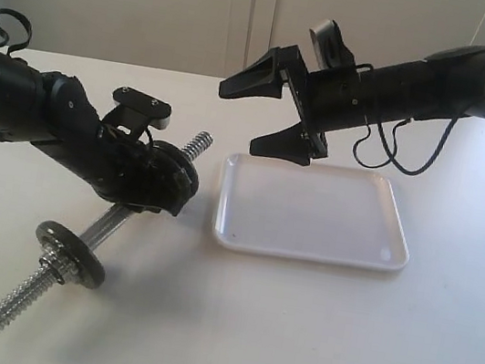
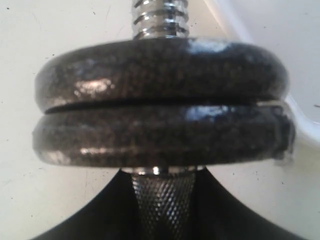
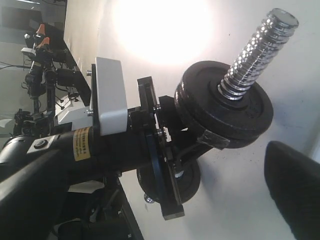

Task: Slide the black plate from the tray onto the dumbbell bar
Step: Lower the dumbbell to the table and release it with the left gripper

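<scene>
The black plate [image 2: 160, 67] sits on the bar [image 1: 109, 223] near its far threaded end, against a second plate [image 2: 160, 142], just left of the tray [image 1: 305, 254]. The left fingers [image 2: 85, 225] clasp the bar's knurled middle. The right fingers [image 1: 257, 78] hang spread apart above the tray's far left corner.

No text can be read. The yellow sticker [image 3: 82, 143] on the left arm [image 3: 125, 150] carries print too blurred to read.
</scene>
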`<state>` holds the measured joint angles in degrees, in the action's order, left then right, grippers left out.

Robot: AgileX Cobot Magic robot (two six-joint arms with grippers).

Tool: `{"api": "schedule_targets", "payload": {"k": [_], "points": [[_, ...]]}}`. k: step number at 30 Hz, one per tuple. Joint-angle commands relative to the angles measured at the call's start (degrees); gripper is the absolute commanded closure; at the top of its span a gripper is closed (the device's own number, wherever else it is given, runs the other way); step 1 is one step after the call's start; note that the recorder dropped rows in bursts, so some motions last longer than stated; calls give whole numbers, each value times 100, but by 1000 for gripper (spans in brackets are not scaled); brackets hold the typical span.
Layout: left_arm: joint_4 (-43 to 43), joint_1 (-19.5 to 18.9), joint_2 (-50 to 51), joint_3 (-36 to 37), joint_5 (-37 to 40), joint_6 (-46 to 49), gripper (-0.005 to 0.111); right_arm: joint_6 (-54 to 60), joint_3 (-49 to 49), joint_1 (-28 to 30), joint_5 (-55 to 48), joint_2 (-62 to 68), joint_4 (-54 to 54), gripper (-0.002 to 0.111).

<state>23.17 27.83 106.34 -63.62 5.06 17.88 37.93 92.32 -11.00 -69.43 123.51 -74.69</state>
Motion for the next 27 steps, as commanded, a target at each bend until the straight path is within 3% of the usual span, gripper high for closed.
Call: {"api": "schedule_targets", "payload": {"k": [1,8,11,16,19,22,27], "points": [[226,25,-265,-178,-541,-14,107,86,23,30,-53,-60,-5,4],[200,25,-237,-178,-380,30,106,86,23,30,-53,-60,-5,4],[200,25,-189,-178,-356,30,94,86,23,30,-53,-60,-5,4],[200,25,-172,-178,-231,30,52,86,23,30,-53,-60,-5,4],[184,25,-172,-178,-136,30,36,65,23,30,-53,-72,-5,4],[-24,25,-172,-178,18,30,30,65,23,30,-53,-118,-5,4],[-187,15,-328,-178,348,30,30,65,23,30,-53,-298,-5,4]]}}
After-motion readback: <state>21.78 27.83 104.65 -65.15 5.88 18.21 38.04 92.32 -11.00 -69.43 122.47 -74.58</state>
